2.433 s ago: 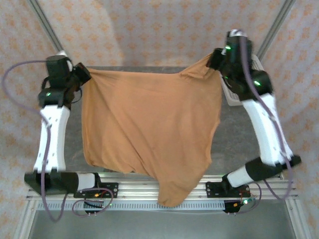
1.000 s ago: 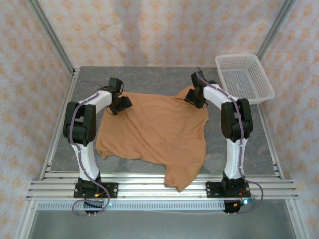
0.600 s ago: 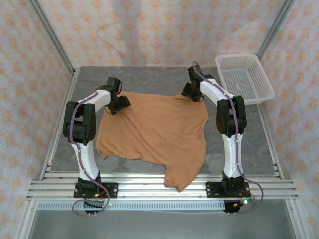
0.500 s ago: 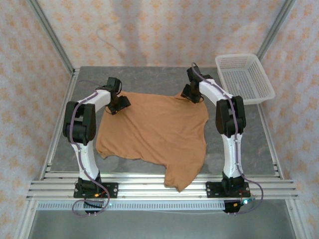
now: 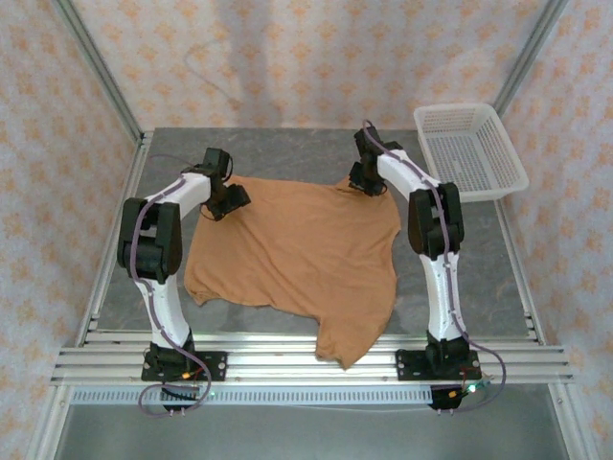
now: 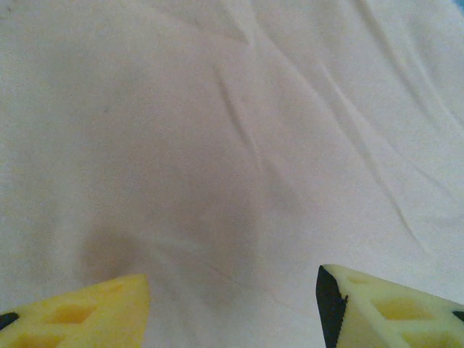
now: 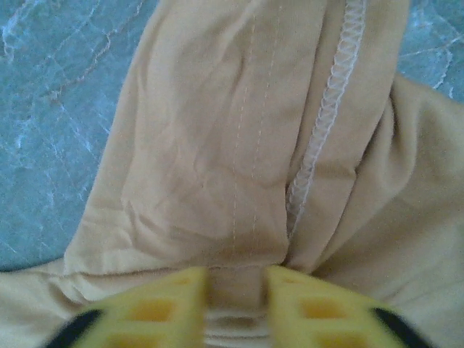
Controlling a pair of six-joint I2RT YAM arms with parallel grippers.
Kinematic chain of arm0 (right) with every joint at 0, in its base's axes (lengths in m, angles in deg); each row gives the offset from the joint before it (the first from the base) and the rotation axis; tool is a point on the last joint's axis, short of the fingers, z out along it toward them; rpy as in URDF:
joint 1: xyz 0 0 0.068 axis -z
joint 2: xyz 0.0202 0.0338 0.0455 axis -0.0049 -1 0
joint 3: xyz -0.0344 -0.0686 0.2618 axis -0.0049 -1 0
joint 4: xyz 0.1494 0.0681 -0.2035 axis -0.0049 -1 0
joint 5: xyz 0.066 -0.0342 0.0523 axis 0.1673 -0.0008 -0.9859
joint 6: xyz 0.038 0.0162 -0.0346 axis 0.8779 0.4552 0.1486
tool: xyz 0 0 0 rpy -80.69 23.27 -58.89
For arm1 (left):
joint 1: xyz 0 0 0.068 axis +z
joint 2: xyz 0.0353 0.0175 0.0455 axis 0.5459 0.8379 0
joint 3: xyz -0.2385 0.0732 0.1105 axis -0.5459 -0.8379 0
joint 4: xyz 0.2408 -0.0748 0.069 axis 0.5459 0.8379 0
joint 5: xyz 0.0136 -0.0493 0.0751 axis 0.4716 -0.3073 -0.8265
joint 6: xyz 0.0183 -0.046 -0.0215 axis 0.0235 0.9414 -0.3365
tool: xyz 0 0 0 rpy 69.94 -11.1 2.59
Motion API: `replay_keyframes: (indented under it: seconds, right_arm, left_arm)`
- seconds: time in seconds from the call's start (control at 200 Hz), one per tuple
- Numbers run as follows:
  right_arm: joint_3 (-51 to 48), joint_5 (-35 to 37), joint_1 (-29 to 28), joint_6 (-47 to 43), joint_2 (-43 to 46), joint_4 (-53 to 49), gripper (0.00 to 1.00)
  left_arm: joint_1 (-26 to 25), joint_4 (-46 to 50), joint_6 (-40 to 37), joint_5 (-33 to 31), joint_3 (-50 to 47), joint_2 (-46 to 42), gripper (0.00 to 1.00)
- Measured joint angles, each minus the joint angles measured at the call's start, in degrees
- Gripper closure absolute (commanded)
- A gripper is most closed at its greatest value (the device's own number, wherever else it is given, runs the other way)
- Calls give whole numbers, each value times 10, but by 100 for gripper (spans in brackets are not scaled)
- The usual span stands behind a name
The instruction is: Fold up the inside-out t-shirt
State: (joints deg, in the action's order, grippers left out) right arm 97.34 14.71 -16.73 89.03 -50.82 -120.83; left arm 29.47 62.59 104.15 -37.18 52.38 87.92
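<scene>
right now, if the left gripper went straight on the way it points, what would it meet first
The t-shirt. The left gripper, jaws open, points straight at its fabric, and nothing lies between. How close the cloth is I can't tell.

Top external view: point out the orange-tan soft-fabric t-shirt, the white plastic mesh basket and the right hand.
orange-tan soft-fabric t-shirt (image 5: 297, 249): top external view, middle of its body.
white plastic mesh basket (image 5: 469, 153): top external view, bare mesh floor.
right hand (image 5: 360, 185): top external view, midway between its fingertips.
</scene>
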Motion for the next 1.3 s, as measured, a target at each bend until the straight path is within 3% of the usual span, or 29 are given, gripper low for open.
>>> replay_keyframes:
  seconds: [0.045, 0.12, 0.355, 0.49, 0.51, 0.57, 0.605, 0.691, 0.771, 0.866, 1.106, 1.206, 1.301]
  right_arm:
    - [9, 2, 0, 4, -4, -3, 97]
    - [22, 7, 0, -1, -7, -14, 100]
    - [101, 25, 0, -20, -14, -39, 100]
    - [165, 27, 0, -46, -30, 7, 100]
    - [179, 25, 0, -52, -37, 19, 94]
    - [230, 16, 0, -61, -67, 45, 62]
    - [275, 8, 0, -68, -94, 50, 49]
    - [387, -9, 0, -76, -163, 46, 43]
    - [407, -12, 0, -71, -178, 16, 42]
    - [315, -8, -2, -59, -133, -9, 42]
    - [-160, -7, -19, -7, 151, 32, 42]
    - [-264, -10, -26, 21, 218, 64, 42]
    - [-299, -9, -21, 41, 218, 89, 42]
  left_arm:
    - [0, 0, -1, 0, 0, -6, 37]
    - [0, 0, -5, 0, 0, -12, 38]
    - [0, 4, -11, 0, 0, -17, 39]
    - [-2, 5, -10, 0, -8, -36, 39]
    - [-3, 5, -10, 0, -11, -41, 39]
    - [-6, 5, -8, 0, -26, -58, 39]
    - [-9, 5, -5, 0, -37, -69, 39]
    - [-17, 4, 2, 0, -58, -92, 38]
    - [-24, 6, 5, 0, -71, -112, 38]
    - [-27, 12, 6, -1, -79, -136, 38]
    - [-27, 12, 7, 0, -110, -183, 37]
    - [-27, 12, 7, -2, -120, -169, 37]
    - [-27, 11, 6, -7, -108, -126, 37]
